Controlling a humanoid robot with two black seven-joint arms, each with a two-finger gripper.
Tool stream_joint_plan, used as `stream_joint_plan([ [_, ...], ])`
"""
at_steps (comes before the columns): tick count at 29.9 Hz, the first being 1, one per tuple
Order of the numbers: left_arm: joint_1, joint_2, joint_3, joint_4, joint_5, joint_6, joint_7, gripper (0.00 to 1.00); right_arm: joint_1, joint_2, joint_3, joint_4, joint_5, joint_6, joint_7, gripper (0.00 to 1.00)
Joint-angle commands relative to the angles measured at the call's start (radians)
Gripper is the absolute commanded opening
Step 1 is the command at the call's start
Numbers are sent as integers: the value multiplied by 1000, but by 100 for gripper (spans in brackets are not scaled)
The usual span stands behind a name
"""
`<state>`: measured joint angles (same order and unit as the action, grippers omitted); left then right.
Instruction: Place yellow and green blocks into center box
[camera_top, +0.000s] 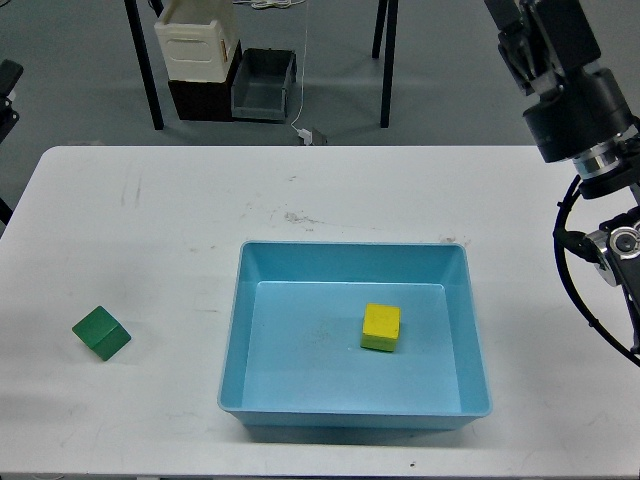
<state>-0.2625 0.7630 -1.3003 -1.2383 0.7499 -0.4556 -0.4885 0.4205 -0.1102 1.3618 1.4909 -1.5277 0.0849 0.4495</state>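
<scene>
1. Blue tray (232, 330) sits on the white table (150, 220), toward its near edge; taken as the reference point for all else.
2. Yellow block (381, 326) lies flat on the tray floor, right of the tray's middle, clear of all four walls.
3. Green block (101, 333) rests on the table well to the left of the tray, turned at an angle to the tray's sides, nothing touching it.
4. Right arm (575, 90) stands to the right of the tray, above the table's right edge. Its far end runs off the picture; the jaws cannot be told.
5. Left arm: only a dark sliver at the picture's left edge, far left of the tray; no jaws visible.
6. Beyond the tray, on the floor past the table: a cream crate (197, 42) and a dark grey bin (264, 84), side by side.
</scene>
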Motion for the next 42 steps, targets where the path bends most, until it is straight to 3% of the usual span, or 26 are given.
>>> stream_joint_plan([
  [1,2,58,13,-62,64,-9,0,98,-115,3,63,66,1,-2,-40,100],
  [4,-3,75,29,-92,242,-9,0,99,-166,10,106,74,26,-2,-90,100],
  [11,-6,142,65,-139,652,-18,0,99,-287,17,175,91,228,9,-163,100],
  [20,-53,357,303,-227,801,-18,0,99,-361,9,223,89,261,7,-164,100],
  [33,-257,358,687,-216,1285,-8,0,99,-428,0,263,88,261,-4,-160,100],
  [42,-313,349,831,-123,1333,-8,0,99,-440,0,266,83,261,-4,-158,100],
])
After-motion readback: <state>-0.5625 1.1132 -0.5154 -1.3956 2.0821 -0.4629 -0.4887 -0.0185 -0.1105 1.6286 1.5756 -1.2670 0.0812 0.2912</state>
